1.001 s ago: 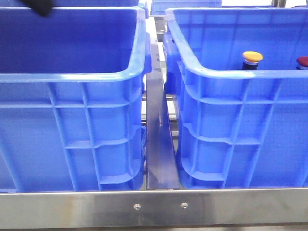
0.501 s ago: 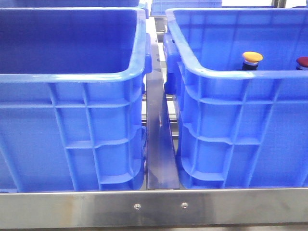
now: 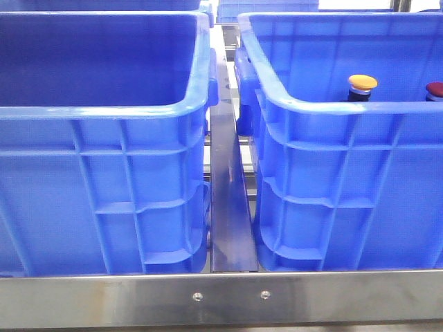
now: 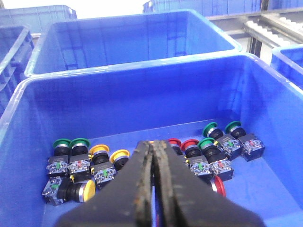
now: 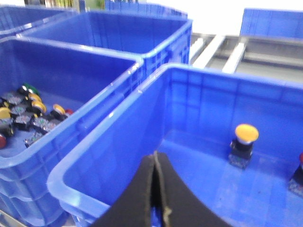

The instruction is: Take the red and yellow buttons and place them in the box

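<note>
A yellow button (image 3: 363, 84) and a red button (image 3: 435, 88) stand upright inside the right box (image 3: 325, 105). The right wrist view shows the same yellow button (image 5: 246, 136), and the red button (image 5: 299, 173) cut by the picture's edge. My right gripper (image 5: 154, 157) is shut and empty, hanging over that box's near rim (image 5: 99, 156). My left gripper (image 4: 154, 144) is shut and empty above the left crate (image 4: 142, 101). On that crate's floor are several yellow buttons (image 4: 120, 156) and red buttons (image 4: 189, 144). Neither gripper shows in the front view.
Several green buttons (image 4: 64, 143) lie among the others in the left crate (image 3: 104, 111). More blue crates (image 4: 132, 40) stand behind. A steel rail (image 3: 230, 207) runs between the two crates and a steel bar (image 3: 221, 297) crosses the front.
A dark part of the left arm showed at the front view's top left a few seconds ago; it has gone from view. The buttons have not moved.
</note>
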Robot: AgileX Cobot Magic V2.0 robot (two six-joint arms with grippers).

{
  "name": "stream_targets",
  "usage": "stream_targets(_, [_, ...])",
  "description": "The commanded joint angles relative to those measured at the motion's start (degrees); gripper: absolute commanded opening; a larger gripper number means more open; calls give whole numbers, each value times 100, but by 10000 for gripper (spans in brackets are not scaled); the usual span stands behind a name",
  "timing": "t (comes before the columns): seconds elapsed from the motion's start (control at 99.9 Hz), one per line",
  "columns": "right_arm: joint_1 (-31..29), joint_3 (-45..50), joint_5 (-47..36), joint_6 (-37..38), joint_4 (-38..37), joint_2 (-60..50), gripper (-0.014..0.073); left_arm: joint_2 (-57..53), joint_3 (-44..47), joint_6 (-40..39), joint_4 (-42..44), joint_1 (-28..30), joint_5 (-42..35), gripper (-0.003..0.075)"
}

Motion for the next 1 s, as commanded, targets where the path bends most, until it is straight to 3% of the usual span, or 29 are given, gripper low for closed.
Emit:
stream_targets(0.0, [2, 4, -233, -79, 151, -377, -102, -178, -1, -63, -47, 7, -490, -20])
stream_targets(0.18, [2, 87, -122, -79, 151, -867, -102, -327, 74, -63, -119, 7, -379, -20])
stream_targets(0.991, [2, 87, -60, -79, 151, -867, -102, -327, 84, -63, -119, 7, -344, -20])
